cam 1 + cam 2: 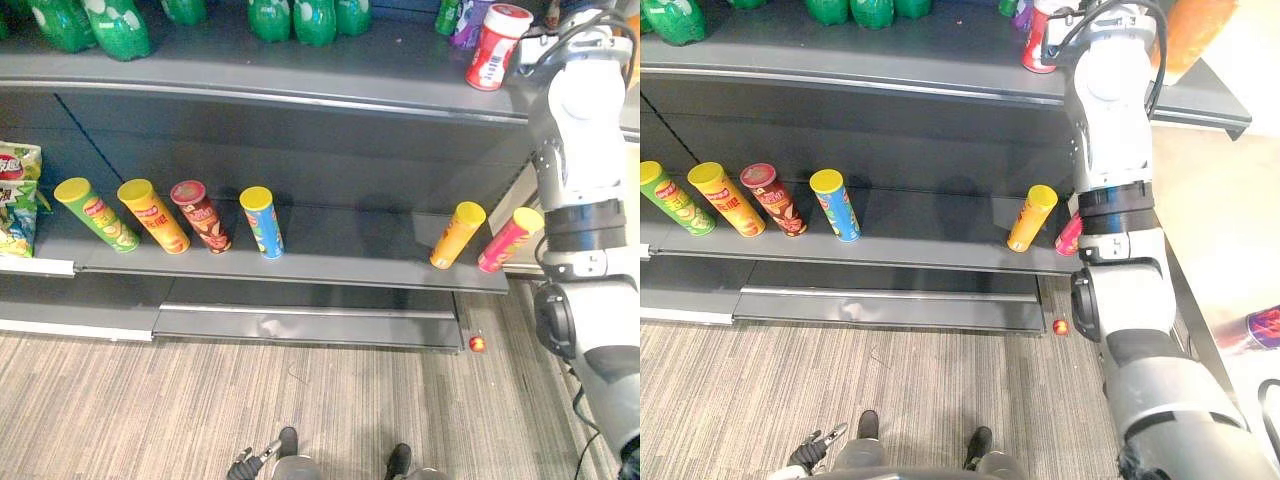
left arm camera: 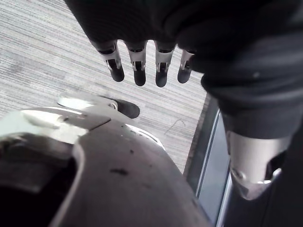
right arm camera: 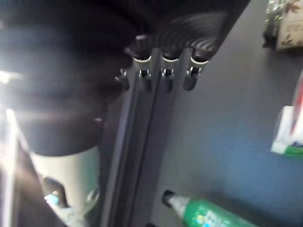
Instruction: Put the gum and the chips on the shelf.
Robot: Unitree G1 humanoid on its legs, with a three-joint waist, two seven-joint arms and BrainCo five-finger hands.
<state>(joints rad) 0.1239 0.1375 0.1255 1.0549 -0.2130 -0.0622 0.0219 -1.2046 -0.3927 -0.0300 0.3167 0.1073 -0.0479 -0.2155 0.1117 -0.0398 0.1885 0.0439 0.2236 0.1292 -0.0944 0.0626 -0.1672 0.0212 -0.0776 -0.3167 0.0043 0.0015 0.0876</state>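
A red and white gum canister (image 1: 497, 45) stands slightly tilted on the upper shelf (image 1: 300, 75), just left of my raised right arm. My right hand (image 3: 164, 74) hovers over the dark shelf surface with relaxed fingers and nothing in it. Several chips cans stand on the lower shelf (image 1: 330, 265): green (image 1: 95, 213), yellow (image 1: 152, 215), dark red (image 1: 200, 215), blue (image 1: 262, 222), orange (image 1: 457, 235) and pink (image 1: 510, 240). My left hand (image 1: 250, 463) hangs low over the floor, its fingers (image 2: 138, 66) straight and empty.
Green bottles (image 1: 290, 18) line the back of the upper shelf, and a purple container (image 1: 465, 22) sits behind the gum. Chip bags (image 1: 15, 195) lie at the lower shelf's left end. A small red ball (image 1: 477, 343) rests on the floor by the shelf base.
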